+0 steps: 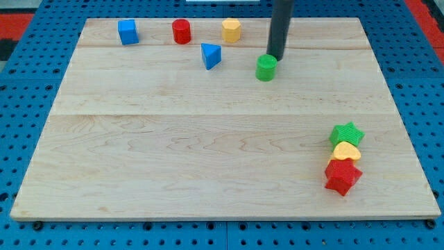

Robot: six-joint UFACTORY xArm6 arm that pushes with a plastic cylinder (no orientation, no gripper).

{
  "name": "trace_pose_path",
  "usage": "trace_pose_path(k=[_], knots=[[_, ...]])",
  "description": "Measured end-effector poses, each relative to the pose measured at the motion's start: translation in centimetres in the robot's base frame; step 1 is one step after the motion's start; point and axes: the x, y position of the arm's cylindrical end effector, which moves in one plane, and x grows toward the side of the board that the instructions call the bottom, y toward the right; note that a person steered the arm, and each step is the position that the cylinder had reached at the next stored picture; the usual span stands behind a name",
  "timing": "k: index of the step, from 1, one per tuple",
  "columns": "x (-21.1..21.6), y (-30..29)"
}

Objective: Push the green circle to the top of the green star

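Observation:
The green circle [265, 68] stands on the wooden board [173, 139], a little above the board's middle and right of centre. My tip [274, 57] touches its upper right side; the dark rod rises to the view's top. The green star [346, 133] lies far off at the lower right, at the top of a tight column with a yellow heart [345, 151] and a red star [343, 176] below it.
Near the top edge stand a blue cube [127, 32], a red cylinder [181, 31] and a yellow hexagon block [231, 30]. A blue triangle [211, 55] lies just below them, left of the green circle.

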Motion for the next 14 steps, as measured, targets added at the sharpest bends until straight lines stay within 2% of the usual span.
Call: trace_pose_path(k=[1, 2, 3, 4, 5, 7, 8, 11, 12, 14], knots=[[0.0, -1.2], [2.9, -1.3], [3.1, -4.4], [5.0, -4.6], [7.3, -1.9], [7.3, 1.6], [10.4, 3.6], [11.7, 2.5], [13.6, 3.0], [14.3, 3.9]])
